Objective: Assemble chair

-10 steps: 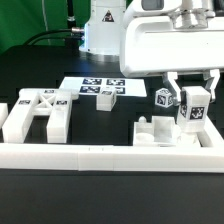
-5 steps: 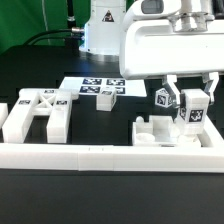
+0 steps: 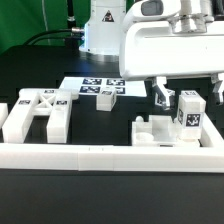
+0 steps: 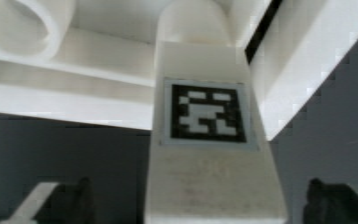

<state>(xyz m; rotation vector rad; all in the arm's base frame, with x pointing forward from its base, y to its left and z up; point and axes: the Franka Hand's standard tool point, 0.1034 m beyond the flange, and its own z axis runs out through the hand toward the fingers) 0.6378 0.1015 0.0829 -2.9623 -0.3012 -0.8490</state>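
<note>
The hand [image 3: 188, 96] hangs wide directly over the upright leg [image 3: 188, 112], 1 finger on each side and neither touching it. In the wrist view the leg [image 4: 204, 120] runs up the middle of the picture with its tag facing the camera, and the 2 dark fingertips [image 4: 44, 204] stand well clear of its flanks, so nothing is held.

The leg's long axis is vertical, at a slant to the hand's approach. It stands on the seat block [image 3: 160, 130], at the end of the block toward the exterior view's right. I cannot tell whether its foot is fully down in a socket.

The only hollow things in sight are the seat block's notches. The ones facing the exterior camera look empty.

Well apart from the seat block, toward the exterior view's left, the H-shaped part [image 3: 36, 112] lies on the desk [image 3: 105, 125]. The marker board [image 3: 95, 90] lies behind the block, and the border rail [image 3: 90, 156] runs just in front of it.

My judgement is that a straight lift clears the leg, and the next reach goes toward the H-shaped part.
</note>
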